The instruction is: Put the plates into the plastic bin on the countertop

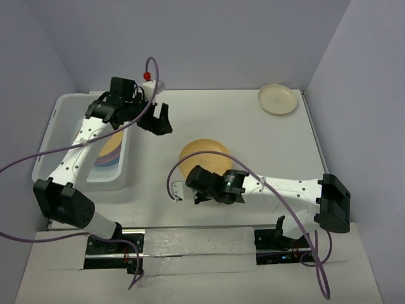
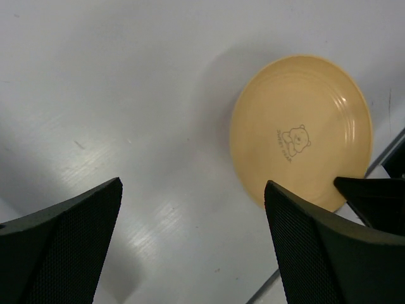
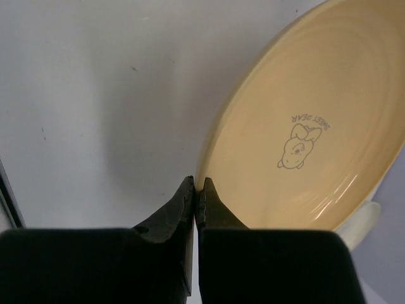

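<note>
Right hand [image 3: 197,188]: fingers together, clamped on the rim of the orange-yellow plate [image 3: 304,126], bear print [image 3: 296,149] facing up. Grip on the plate's near-left edge, as seen from above. Rest of the plate lifted above the table [image 1: 253,120] near its middle. Left hand [image 2: 193,247]: fingers wide apart, holding nothing, hovering above bare table just right of the plastic bin [image 1: 63,104].

Key relation: bin to the left of the held plate, at the table's far-left side, long axis running near to far, with a stack of plates [image 1: 109,153] already inside. Left hand between plate and bin, so probably a carry leftward past that arm, or a handover. Nearer to the bin: left hand; in possession of the plate: right. Also waiting: cream plate [image 1: 277,99] at the far-right corner, well apart from both hands, closer to the right arm.
</note>
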